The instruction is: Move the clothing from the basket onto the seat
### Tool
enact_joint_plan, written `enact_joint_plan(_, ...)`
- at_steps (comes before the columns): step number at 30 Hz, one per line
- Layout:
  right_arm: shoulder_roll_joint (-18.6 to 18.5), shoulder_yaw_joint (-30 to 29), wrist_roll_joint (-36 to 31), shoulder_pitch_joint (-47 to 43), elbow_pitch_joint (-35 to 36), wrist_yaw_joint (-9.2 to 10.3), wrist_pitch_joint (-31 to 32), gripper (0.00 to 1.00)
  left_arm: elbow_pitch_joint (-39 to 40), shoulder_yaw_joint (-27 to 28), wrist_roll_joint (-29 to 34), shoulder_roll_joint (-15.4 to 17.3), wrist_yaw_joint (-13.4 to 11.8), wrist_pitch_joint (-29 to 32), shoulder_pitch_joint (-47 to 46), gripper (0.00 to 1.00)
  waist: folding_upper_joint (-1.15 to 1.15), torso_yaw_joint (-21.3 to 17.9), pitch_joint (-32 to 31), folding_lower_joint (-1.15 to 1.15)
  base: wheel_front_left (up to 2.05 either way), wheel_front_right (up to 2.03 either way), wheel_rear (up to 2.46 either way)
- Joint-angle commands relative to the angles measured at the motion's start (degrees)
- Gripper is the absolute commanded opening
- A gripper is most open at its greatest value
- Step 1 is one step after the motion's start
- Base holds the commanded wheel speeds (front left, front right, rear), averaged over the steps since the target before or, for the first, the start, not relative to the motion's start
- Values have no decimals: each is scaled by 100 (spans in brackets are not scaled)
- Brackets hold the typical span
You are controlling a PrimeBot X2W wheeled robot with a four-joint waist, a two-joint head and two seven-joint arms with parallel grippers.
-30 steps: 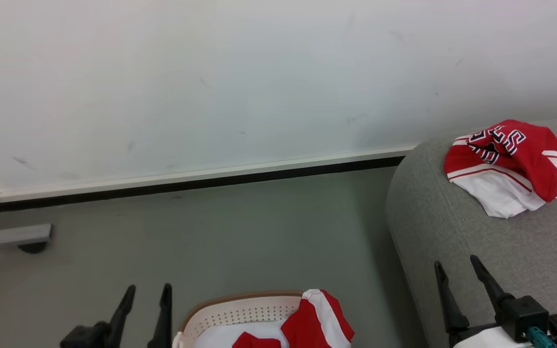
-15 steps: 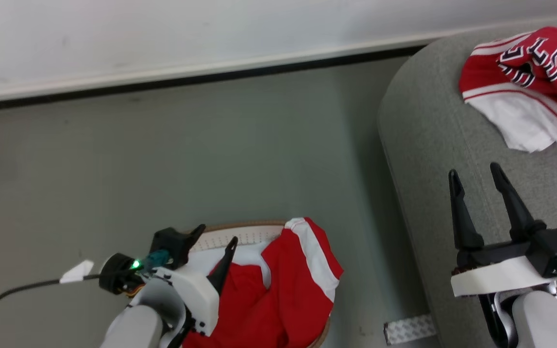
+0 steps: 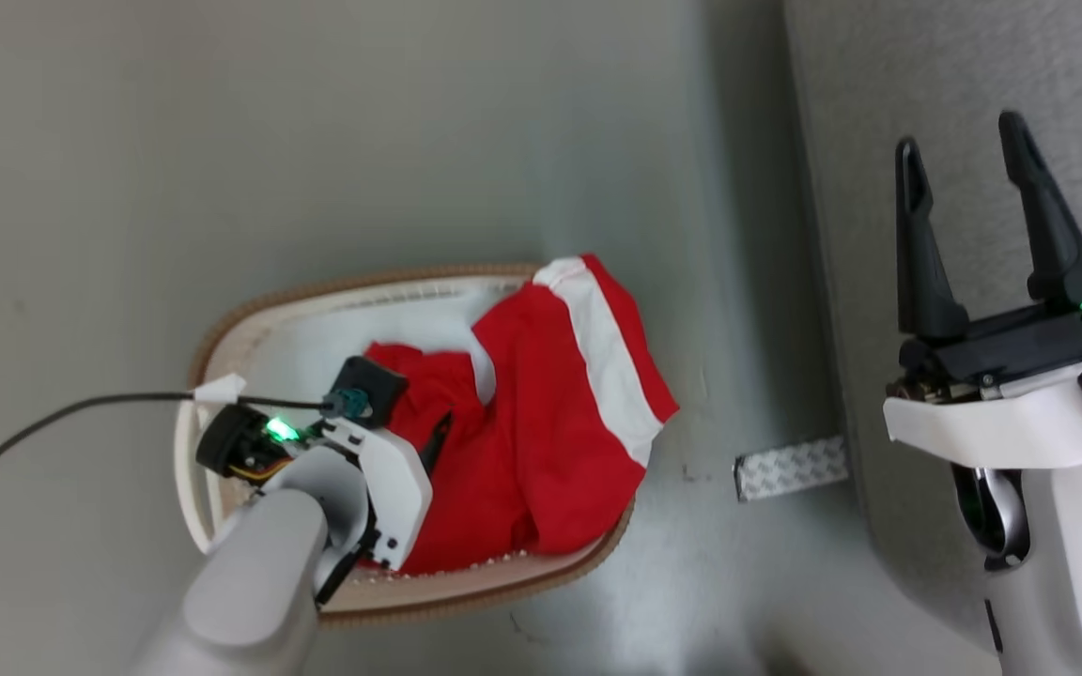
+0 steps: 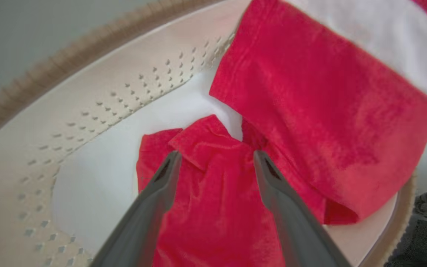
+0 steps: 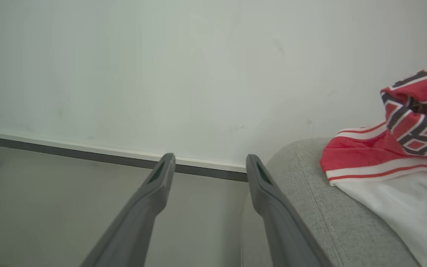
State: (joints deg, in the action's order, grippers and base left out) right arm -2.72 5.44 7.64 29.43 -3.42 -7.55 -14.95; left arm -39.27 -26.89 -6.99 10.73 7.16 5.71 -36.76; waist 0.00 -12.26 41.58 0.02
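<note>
The white basket point(image 3: 250, 314) with a brown rim stands on the floor, left of the grey seat point(image 3: 842, 188). Red clothing point(image 3: 541, 413) with a white band lies in it and hangs over its right rim. My left gripper point(image 3: 414, 422) reaches down into the basket. In the left wrist view it point(image 4: 217, 155) is open, its tips straddling a bunched fold of the red clothing point(image 4: 310, 111), beside the perforated basket wall point(image 4: 87, 111). My right gripper point(image 3: 962, 139) is open and holds nothing above the seat's edge. Beyond its fingers point(image 5: 209, 158), another red and white garment point(image 5: 384, 159) lies on the seat point(image 5: 310, 178).
A silver strip point(image 3: 790, 467) lies on the grey floor between basket and seat. A black cable point(image 3: 34, 432) loops from my left wrist over the floor. A pale wall with a dark skirting line point(image 5: 87, 154) stands behind the seat.
The head camera has tilted down, so the wall has left the picture. My left gripper has swung from beside the basket into it, down onto the red clothing. Both grippers stay open.
</note>
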Motion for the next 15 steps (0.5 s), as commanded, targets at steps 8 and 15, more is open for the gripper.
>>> enact_joint_plan(8, -8, 17, -167, 402, 428, 13, -13, 100, -980, -200, 148, -19, 27, -154, -792, 100, 0, 17, 1244, -2, 0, 0, 0)
enact_joint_plan(15, -9, -42, -174, 411, 657, 13, -12, 100, -1656, -421, 288, -74, -6, -309, -1185, 100, 0, 86, 1532, -2, 0, 0, 0)
